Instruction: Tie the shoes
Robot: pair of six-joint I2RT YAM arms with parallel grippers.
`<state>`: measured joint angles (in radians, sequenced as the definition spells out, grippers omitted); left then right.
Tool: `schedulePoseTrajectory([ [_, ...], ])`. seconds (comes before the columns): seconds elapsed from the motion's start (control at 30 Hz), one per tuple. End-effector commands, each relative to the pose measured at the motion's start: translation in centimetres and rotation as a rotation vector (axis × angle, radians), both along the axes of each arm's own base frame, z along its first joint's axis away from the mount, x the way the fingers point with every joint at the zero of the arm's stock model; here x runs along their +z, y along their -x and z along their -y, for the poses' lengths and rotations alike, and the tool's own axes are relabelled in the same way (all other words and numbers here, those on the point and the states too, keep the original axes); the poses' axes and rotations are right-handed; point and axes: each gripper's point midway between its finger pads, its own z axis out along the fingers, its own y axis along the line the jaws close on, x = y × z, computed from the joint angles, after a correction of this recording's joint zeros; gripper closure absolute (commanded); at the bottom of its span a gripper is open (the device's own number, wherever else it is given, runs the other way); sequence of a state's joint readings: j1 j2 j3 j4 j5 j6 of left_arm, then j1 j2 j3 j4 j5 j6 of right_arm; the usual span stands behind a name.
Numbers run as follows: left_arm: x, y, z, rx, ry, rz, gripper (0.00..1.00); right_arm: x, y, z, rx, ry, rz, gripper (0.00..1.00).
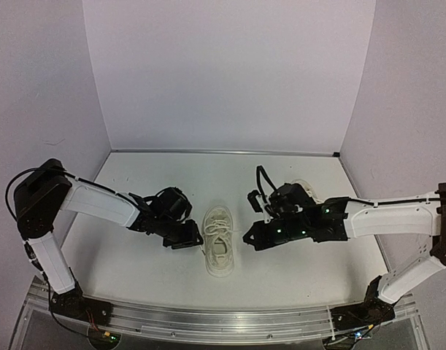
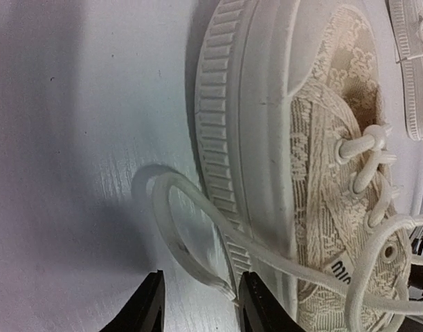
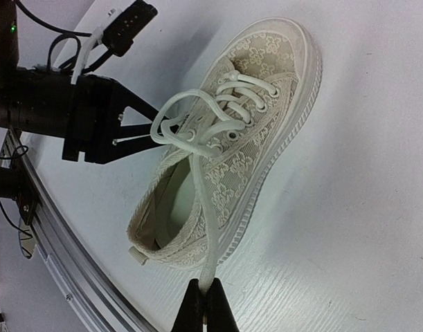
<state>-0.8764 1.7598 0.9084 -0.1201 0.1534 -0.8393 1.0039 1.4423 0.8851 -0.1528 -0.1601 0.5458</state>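
One cream-white shoe [image 1: 219, 240] lies on the table between my two grippers, toe pointing away. In the left wrist view its ribbed sole and patterned side [image 2: 266, 138] take up much of the right half. My left gripper [image 2: 201, 304] is open at the shoe's left side, and the end of a white lace loop [image 2: 197, 270] lies between its fingers, close to the right one. My right gripper [image 3: 205, 308] is shut on the other lace [image 3: 210, 228], which runs taut from the eyelets across the shoe's opening. The second shoe [image 1: 308, 188] lies mostly hidden behind my right arm.
The table's metal front rail [image 1: 223, 321] runs along the near edge. White walls enclose the back and both sides. The second shoe's sole [image 2: 415, 76] shows at the top right of the left wrist view. My left gripper [image 3: 138, 128] shows in the right wrist view.
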Motion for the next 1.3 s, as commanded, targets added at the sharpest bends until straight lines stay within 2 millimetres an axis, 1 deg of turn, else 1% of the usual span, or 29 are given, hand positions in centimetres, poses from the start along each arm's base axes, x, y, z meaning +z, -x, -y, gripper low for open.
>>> schedulePoseTrajectory([
  [0.0,0.9,-1.1,1.3,0.016,0.037,0.025,0.72,1.2,-0.4,1.3,-0.057,-0.016,0.033,1.00],
  [0.1,1.3,-1.3,0.3,0.050,0.020,0.040,0.87,1.6,-0.6,2.3,-0.096,-0.018,0.046,1.00],
  [0.17,2.1,-1.5,-0.8,0.088,0.009,0.065,0.97,1.8,-0.7,3.1,-0.126,-0.023,0.050,1.00],
  [0.2,2.6,-1.7,-1.4,0.106,0.005,0.077,1.00,2.0,-0.8,3.6,-0.144,-0.028,0.053,1.00],
  [0.27,3.7,-2.1,-2.8,0.146,-0.022,0.110,1.00,2.2,-1.0,4.7,-0.191,-0.034,0.061,1.00],
  [0.33,5.0,-2.8,-4.7,0.202,-0.066,0.155,1.00,2.8,-1.2,5.9,-0.242,-0.054,0.068,1.00],
  [0.43,7.1,-3.2,-7.4,0.258,-0.103,0.196,1.00,3.2,-1.7,8.2,-0.344,-0.067,0.081,1.00],
  [0.5,8.6,-3.7,-9.2,0.305,-0.112,0.231,1.00,3.4,-1.9,10.2,-0.428,-0.073,0.084,1.00],
  [0.57,9.8,-3.9,-10.8,0.342,-0.117,0.250,1.00,3.3,-2.2,12.7,-0.533,-0.058,0.086,1.00],
  [0.67,11.5,-4.0,-13.0,0.395,-0.105,0.280,1.00,3.2,-2.3,15.9,-0.652,-0.054,0.077,1.00],
  [0.73,12.2,-3.9,-14.2,0.429,-0.096,0.291,1.00,3.2,-2.2,17.3,-0.708,-0.058,0.075,1.00],
  [0.83,12.5,-3.8,-16.3,0.487,-0.091,0.286,1.00,3.0,-2.1,18.9,-0.777,-0.064,0.072,1.00],
  [0.9,12.2,-3.7,-17.5,0.519,-0.090,0.272,1.00,2.6,-2.1,19.8,-0.818,-0.056,0.069,1.00],
  [1.03,10.7,-3.3,-19.4,0.580,-0.088,0.221,1.00,0.9,-1.7,21.6,-0.911,-0.022,0.041,1.00],
  [1.17,8.9,-2.8,-20.3,0.621,-0.089,0.160,1.00,-1.4,-0.7,24.0,-1.058,0.020,-0.010,1.00],
  [1.27,7.3,-2.5,-20.9,0.648,-0.105,0.126,1.00,-2.4,-0.1,25.3,-1.131,0.045,-0.031,1.00],
])
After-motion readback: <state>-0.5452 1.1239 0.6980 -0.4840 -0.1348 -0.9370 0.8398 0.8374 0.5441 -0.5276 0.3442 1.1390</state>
